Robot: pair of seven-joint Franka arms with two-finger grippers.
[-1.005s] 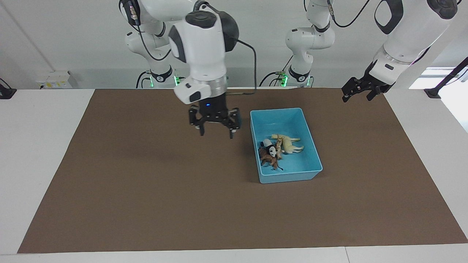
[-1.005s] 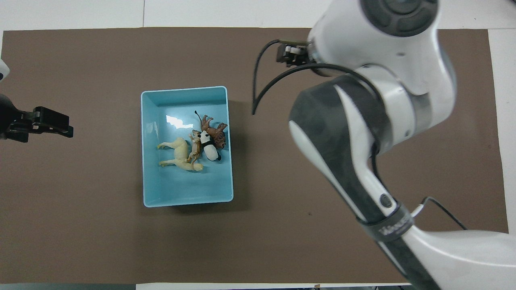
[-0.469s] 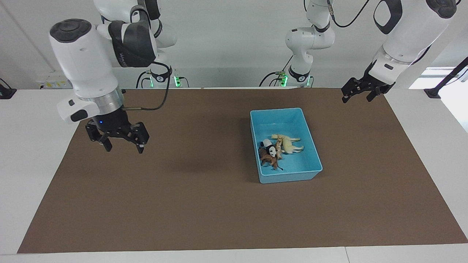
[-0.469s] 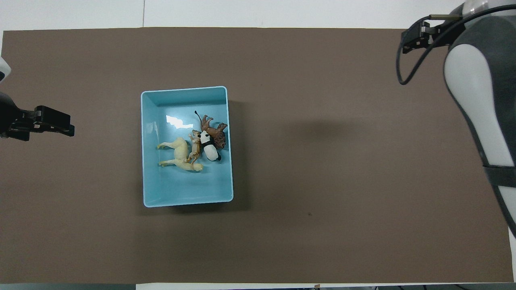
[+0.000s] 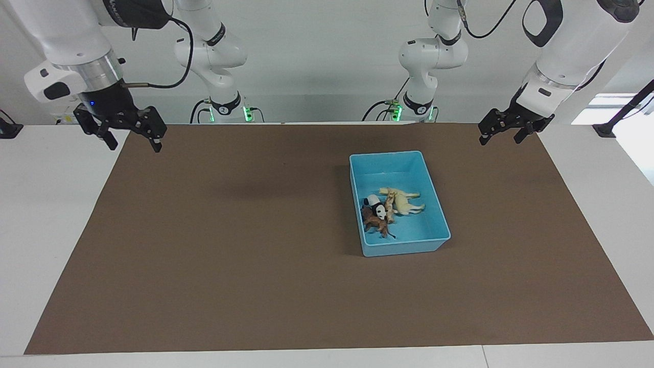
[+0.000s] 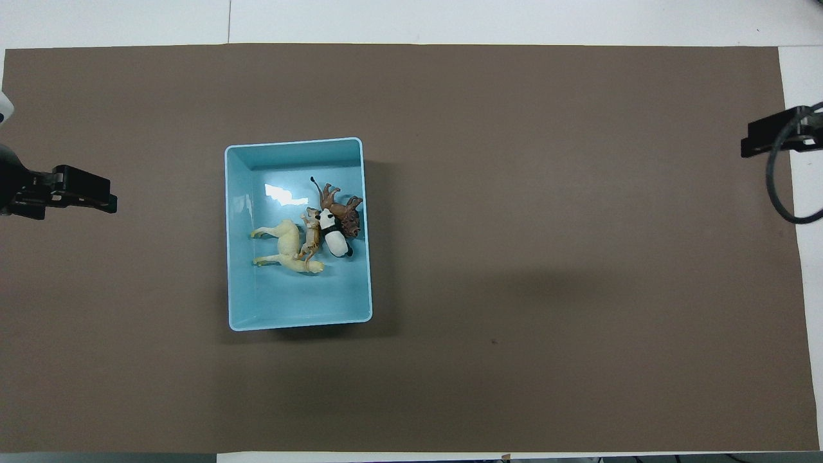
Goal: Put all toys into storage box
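The light blue storage box (image 5: 388, 154) stands on the brown mat; it also shows in the overhead view (image 6: 292, 142). All four toys lie in it in a heap: the cream horse (image 5: 406, 203) (image 6: 286, 247), the tiger (image 5: 390, 207) (image 6: 312, 239), the panda (image 5: 377, 207) (image 6: 333, 235) and the brown lion (image 5: 374, 223) (image 6: 342, 209). My right gripper (image 5: 133, 146) (image 6: 768, 138) is open and empty, raised over the mat's edge at the right arm's end. My left gripper (image 5: 500, 139) (image 6: 96, 196) is open and empty, waiting over the mat's edge at the left arm's end.
The brown mat (image 5: 255, 266) covers most of the white table (image 5: 51, 214). Black stands sit at the table's two ends near the robots (image 5: 608, 129) (image 5: 7, 130). A cable (image 6: 781, 193) hangs from the right arm.
My right arm has swung away from beside the box to the right arm's end of the table and risen, empty and open. The left arm and the toys have stayed put.
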